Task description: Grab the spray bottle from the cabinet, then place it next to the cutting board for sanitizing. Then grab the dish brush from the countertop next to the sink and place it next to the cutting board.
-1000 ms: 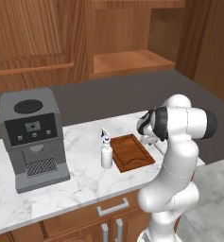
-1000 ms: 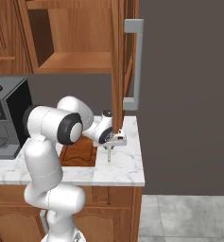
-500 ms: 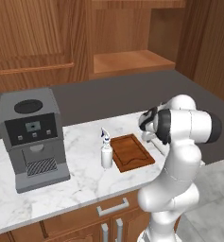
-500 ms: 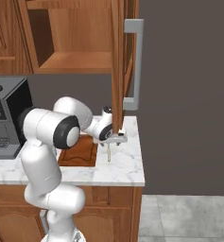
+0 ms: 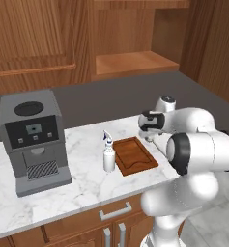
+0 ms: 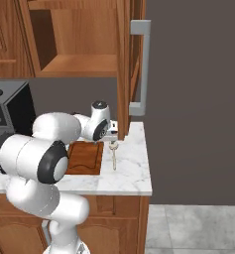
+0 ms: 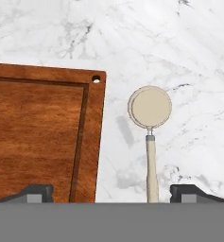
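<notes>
While my gripper (image 7: 111, 193) hangs above the countertop (image 7: 189, 56) with fingers spread wide and empty, the brush (image 7: 150, 124) lies flat just beside the board (image 7: 42, 137); the bottle (image 5: 108, 155) stands at the board's other side.

Matt grooved wooden cutting board (image 7: 38, 137), veined white marble countertop (image 7: 179, 52)
</notes>
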Available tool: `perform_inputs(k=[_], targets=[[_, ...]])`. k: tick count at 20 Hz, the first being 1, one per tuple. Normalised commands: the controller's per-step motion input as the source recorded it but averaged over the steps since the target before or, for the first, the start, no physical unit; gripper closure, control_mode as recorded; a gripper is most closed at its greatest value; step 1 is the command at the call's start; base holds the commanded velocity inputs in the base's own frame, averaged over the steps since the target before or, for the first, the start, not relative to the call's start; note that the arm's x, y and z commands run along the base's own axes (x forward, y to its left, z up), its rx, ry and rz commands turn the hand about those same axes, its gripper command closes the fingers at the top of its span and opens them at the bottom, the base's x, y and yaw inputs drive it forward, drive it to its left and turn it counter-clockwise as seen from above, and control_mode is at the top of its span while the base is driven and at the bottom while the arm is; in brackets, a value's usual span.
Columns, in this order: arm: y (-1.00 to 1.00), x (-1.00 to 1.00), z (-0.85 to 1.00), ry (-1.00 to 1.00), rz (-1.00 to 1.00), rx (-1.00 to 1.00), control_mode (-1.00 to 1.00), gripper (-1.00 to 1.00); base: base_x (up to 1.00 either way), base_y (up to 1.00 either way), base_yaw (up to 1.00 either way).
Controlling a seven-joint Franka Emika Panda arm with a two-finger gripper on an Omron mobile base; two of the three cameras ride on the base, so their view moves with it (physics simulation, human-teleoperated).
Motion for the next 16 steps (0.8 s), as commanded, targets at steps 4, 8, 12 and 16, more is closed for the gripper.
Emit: perform_inputs(k=[4,8,12,16], targets=[[0.17,-0.77,0.81,0.05,-0.07,-0.02,-1.0,-1.0,0.0,0.0,0.0],[0.21,-0.9,0.71,0.04,-0.05,-0.01,-1.0,-1.0,0.0,0.0,0.0],[0.22,-0.98,0.73,0.05,0.0,0.0,-1.0,-1.0,0.0,0.0,0.0],[0.17,-1.0,0.64,0.01,0.0,0.0,-1.0,-1.0,0.0,0.0,0.0]])
